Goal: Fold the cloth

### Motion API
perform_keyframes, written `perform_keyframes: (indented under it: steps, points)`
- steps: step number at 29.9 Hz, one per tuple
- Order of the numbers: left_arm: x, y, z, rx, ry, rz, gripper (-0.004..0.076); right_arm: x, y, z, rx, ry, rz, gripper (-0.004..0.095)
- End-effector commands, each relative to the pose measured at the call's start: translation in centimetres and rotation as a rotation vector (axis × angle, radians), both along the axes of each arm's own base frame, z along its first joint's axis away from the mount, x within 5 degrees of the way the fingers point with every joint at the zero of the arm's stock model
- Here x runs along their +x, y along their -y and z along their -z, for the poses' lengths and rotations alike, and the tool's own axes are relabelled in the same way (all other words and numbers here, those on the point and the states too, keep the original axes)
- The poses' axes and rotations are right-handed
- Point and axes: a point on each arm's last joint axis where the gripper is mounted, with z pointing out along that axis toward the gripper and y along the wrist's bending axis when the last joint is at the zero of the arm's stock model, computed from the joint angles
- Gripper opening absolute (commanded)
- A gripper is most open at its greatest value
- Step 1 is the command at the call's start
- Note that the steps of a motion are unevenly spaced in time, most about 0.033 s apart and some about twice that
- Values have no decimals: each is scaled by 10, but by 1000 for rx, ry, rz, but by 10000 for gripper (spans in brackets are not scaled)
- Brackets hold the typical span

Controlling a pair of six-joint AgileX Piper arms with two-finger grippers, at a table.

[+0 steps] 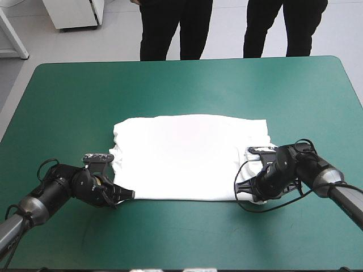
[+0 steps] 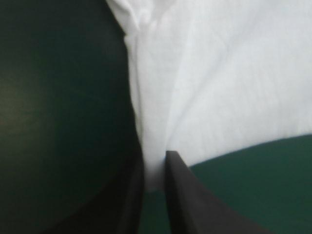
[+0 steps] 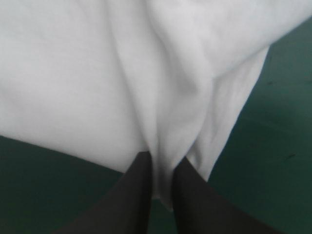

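T-shirt (image 1: 190, 156) judged light, limp, sag-prone; near corners are being released by jaws of left gripper (image 1: 126, 194) and right gripper (image 1: 254, 190).

The T-shirt (image 1: 187, 156) is white and lies spread flat as a wide rectangle on the teal-green bench (image 1: 170, 85). It sits midway between the left and right edges, nearer the near edge than the far one. Creases gather at both near corners, and its far left corner is rumpled.

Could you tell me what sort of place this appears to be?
Probably a robotics lab bench: a teal-green covered table, a white T-shirt laid flat, and the left tool and right tool each letting go of a near corner.
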Motion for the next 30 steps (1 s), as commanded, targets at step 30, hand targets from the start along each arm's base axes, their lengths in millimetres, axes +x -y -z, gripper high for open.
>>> perform_keyframes:
  steps: [30]
  points:
    - [90, -28, -119, 128, 207, -67, 506, -1, 22, -146, -126, 329, 32, 501]
